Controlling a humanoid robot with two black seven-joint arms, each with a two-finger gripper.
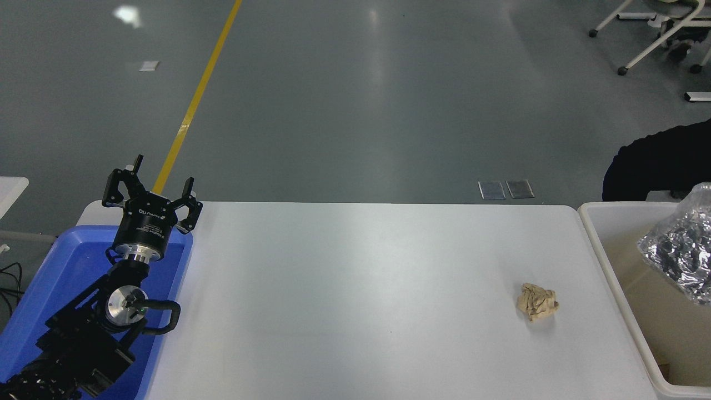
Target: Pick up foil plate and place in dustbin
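Note:
The foil plate (679, 251), shiny crinkled silver, sits low in the mouth of the cream-white dustbin (622, 208) at the right edge, partly cut off by the frame. Whether it rests on the bin's inside or hangs in the air I cannot tell. My right gripper is out of view. My left gripper (153, 186) is open and empty, parked at the lower left above the blue tray.
A small crumpled tan paper ball (537, 301) lies on the white table (355, 289) left of the dustbin. The blue plastic tray (66, 266) is at the table's left end. A dark shape (655, 164) stands behind the dustbin.

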